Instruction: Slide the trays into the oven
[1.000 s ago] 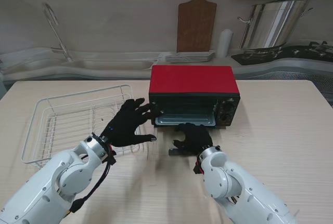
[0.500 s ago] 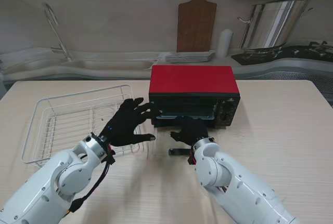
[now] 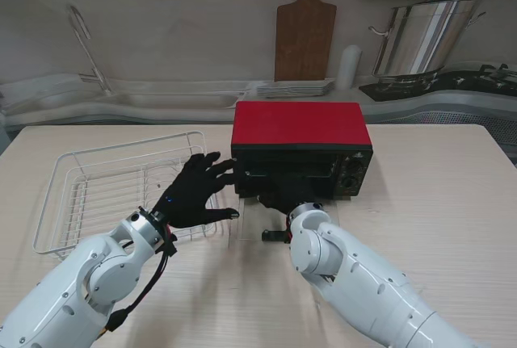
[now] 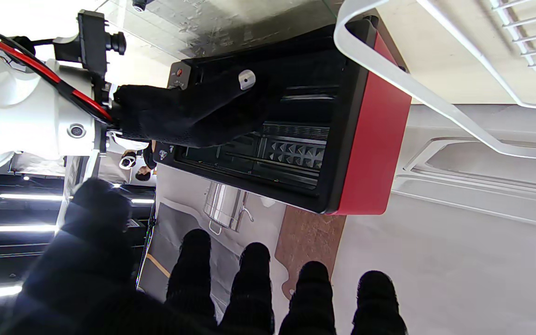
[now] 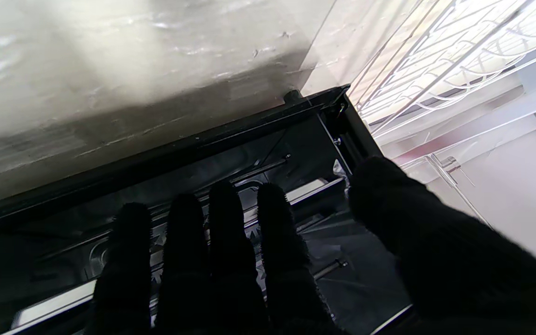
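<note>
The red-topped oven (image 3: pixel 299 126) stands mid-table with its glass door (image 3: pixel 242 231) folded down flat toward me. My right hand (image 3: pixel 281 196) reaches into the oven mouth, fingers (image 5: pixel 221 232) stretched flat and holding nothing. They rest against a metal tray (image 5: pixel 312 187) that lies inside the cavity; only its pale rim and embossed surface (image 4: pixel 291 153) show. My left hand (image 3: pixel 196 194) hovers open, fingers spread, by the oven's front left corner. The left wrist view shows the right hand (image 4: pixel 193 116) entering the oven (image 4: pixel 370 135).
A white wire dish rack (image 3: pixel 105 190) stands left of the oven, close beside my left hand. The door's dark handle (image 3: pixel 273 236) lies near my right wrist. A cutting board (image 3: pixel 304 29), plates (image 3: pixel 295 87) and a steel pot (image 3: pixel 420 37) sit on the back counter.
My right hand has moved away from me into the oven mouth. The silver tray that stuck out over the door now sits inside. The left hand has hardly moved.
</note>
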Robot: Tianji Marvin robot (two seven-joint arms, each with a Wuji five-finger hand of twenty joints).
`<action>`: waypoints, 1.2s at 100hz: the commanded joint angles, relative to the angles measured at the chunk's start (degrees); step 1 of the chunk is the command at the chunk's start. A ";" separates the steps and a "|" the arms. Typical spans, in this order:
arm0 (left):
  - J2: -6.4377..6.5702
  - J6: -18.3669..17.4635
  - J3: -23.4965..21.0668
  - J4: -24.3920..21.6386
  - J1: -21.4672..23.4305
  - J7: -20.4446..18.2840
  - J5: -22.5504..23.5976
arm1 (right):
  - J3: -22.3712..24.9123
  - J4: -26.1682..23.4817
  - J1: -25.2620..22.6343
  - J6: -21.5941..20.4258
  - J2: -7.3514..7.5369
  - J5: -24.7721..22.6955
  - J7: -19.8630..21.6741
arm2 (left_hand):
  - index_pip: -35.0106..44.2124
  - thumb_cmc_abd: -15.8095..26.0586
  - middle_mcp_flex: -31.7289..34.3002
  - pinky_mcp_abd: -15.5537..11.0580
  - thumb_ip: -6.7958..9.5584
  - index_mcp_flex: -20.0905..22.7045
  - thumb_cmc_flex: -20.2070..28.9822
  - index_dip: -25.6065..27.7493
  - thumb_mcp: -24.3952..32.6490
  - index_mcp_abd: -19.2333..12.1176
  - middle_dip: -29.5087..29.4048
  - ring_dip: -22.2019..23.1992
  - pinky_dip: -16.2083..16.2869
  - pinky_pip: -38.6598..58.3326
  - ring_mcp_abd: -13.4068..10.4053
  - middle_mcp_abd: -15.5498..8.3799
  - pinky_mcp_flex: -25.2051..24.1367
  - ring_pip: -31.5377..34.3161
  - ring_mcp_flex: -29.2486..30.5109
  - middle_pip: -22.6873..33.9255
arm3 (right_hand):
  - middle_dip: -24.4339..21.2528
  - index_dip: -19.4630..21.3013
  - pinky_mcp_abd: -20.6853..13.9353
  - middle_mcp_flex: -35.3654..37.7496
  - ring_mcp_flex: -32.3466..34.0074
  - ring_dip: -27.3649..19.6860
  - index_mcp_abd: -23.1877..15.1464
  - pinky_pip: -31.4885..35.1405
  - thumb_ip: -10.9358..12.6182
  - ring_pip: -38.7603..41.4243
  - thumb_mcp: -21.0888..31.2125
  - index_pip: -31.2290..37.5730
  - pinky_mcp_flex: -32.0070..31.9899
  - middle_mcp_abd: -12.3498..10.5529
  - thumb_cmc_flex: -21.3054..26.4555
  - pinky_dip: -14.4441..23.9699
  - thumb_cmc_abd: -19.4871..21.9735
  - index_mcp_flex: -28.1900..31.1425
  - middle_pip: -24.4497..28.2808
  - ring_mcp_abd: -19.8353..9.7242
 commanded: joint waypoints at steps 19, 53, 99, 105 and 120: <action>-0.24 0.07 -0.21 -0.66 0.80 -0.90 -0.12 | -1.39 2.71 2.31 0.98 -2.05 0.85 -0.45 | 0.29 1.49 -1.19 -1.21 2.01 -0.26 -0.39 0.56 -1.02 0.19 -0.57 -0.96 -0.34 -2.99 -1.48 -0.74 -0.86 -0.64 -0.80 0.45 | 1.14 0.69 -1.88 -3.72 -3.18 0.72 -0.90 0.65 1.53 0.10 0.96 0.69 -0.73 -1.94 -2.72 0.44 -0.58 -3.07 -0.67 -2.02; -0.25 -0.05 -0.07 -0.42 0.59 -0.95 -0.24 | -1.87 4.11 3.16 1.75 -2.72 1.62 -1.10 | 0.32 1.43 -1.12 -1.19 2.01 -0.24 -0.36 0.58 -1.03 0.20 -0.57 -0.95 -0.34 -2.98 -1.41 -0.67 -0.88 -0.62 -0.76 0.46 | 1.19 0.72 -2.09 -4.56 -3.86 0.77 -1.23 0.36 1.53 0.17 0.84 1.02 -1.33 -2.32 -2.78 0.32 -0.38 -3.93 -0.41 -2.37; -0.29 -0.09 0.04 -0.36 0.47 -0.72 -0.29 | 0.77 -1.87 -1.37 0.78 -0.06 -0.34 2.19 | 0.35 1.40 -1.12 -1.17 2.01 -0.21 -0.33 0.59 -1.00 0.24 -0.56 -0.94 -0.34 -2.98 -1.34 -0.65 -0.84 -0.60 -0.72 0.45 | 1.70 1.40 -1.04 -2.31 -2.17 2.14 -0.92 2.38 1.56 2.89 0.44 2.27 0.16 -1.58 -3.05 1.28 -0.12 -1.93 1.02 -1.21; -0.31 -0.06 0.04 -0.38 0.49 -0.59 -0.27 | 1.73 -3.72 -2.96 0.14 0.63 -1.18 2.67 | 0.34 1.44 -1.15 -1.20 2.01 -0.24 -0.37 0.59 -1.01 0.24 -0.57 -0.95 -0.34 -2.98 -1.38 -0.69 -0.84 -0.61 -0.74 0.44 | 1.69 1.42 -1.09 -2.35 -2.13 2.19 -0.93 2.46 1.54 2.99 0.29 2.14 0.22 -1.51 -3.04 1.33 0.06 -1.92 1.00 -1.30; -0.33 0.07 0.08 -0.38 0.53 -0.57 -0.36 | 4.79 -8.87 -8.04 -2.50 2.46 -3.97 3.50 | 0.32 1.46 -1.11 -1.15 2.00 -0.22 -0.34 0.58 -1.00 0.22 -0.57 -0.95 -0.34 -2.99 -1.36 -0.66 -0.86 -0.61 -0.73 0.45 | 1.61 1.48 -0.87 -2.23 -2.03 2.20 -0.92 2.66 1.57 3.01 0.05 1.88 0.44 -1.43 -2.85 1.46 0.46 -1.70 0.86 -1.11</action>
